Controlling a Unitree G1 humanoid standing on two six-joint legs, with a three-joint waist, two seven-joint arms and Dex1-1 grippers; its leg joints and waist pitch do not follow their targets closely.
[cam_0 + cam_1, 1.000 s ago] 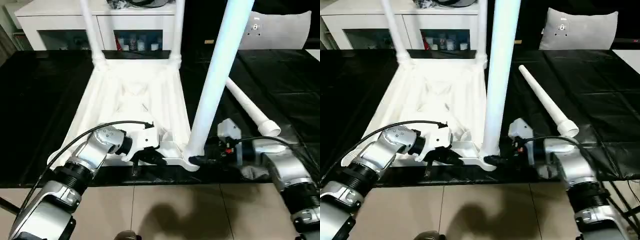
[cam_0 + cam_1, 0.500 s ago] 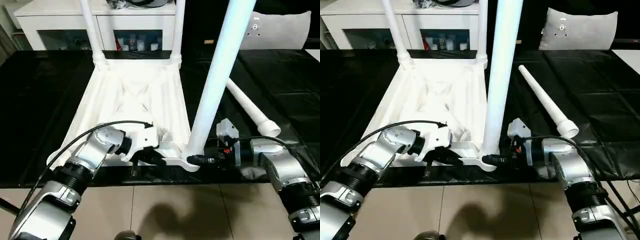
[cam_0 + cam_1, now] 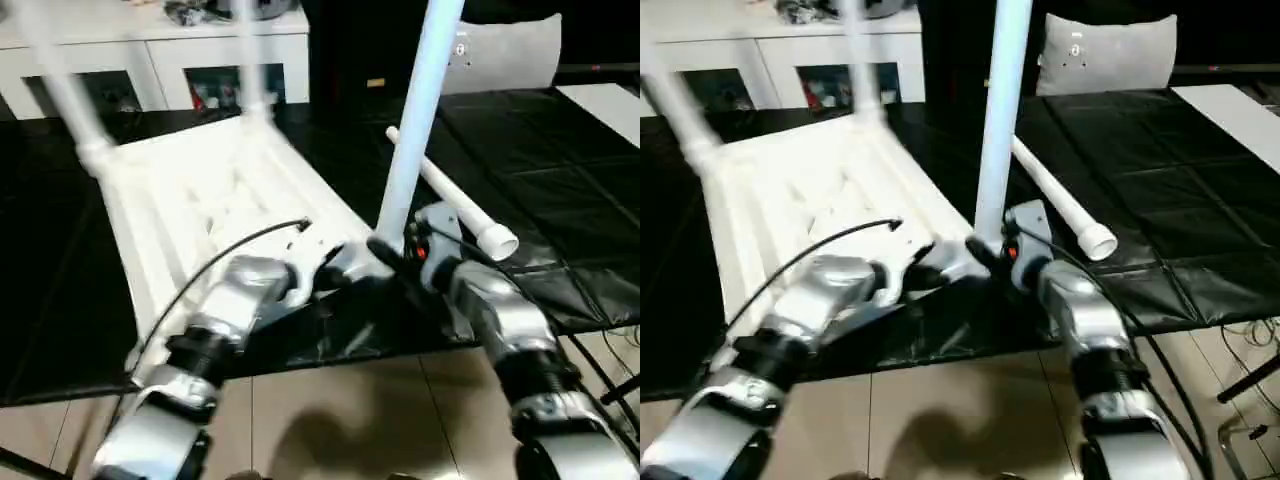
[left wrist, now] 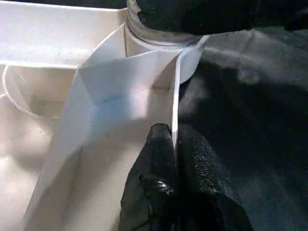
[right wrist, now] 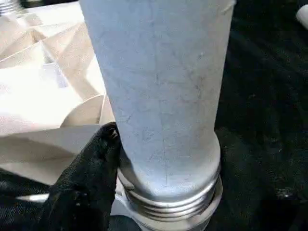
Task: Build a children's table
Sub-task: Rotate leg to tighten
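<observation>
The children's table top (image 3: 200,200) lies upside down on the black work table, ribbed side up. Two white legs (image 3: 70,110) stand in its far corners. A third leg (image 3: 415,120) stands upright in the near right corner socket (image 4: 163,41). My right gripper (image 3: 385,255) is closed around this leg's threaded base (image 5: 163,192), one black finger (image 5: 91,178) pressed against it. My left gripper (image 4: 175,144) is shut on the thin rim wall (image 4: 174,96) of the top, just beside that corner. A fourth leg (image 3: 455,205) lies loose on the black cover to the right.
A white cabinet (image 3: 150,50) with glass doors stands behind the work table. A grey cushion (image 3: 505,55) sits at the back right. The black cover (image 3: 560,180) stretches to the right of the loose leg. Tiled floor (image 3: 330,420) lies below the near table edge.
The whole picture has swung and tilted, so the camera has moved. Both grippers stay at the near right corner, the right one still at the upright leg's base.
</observation>
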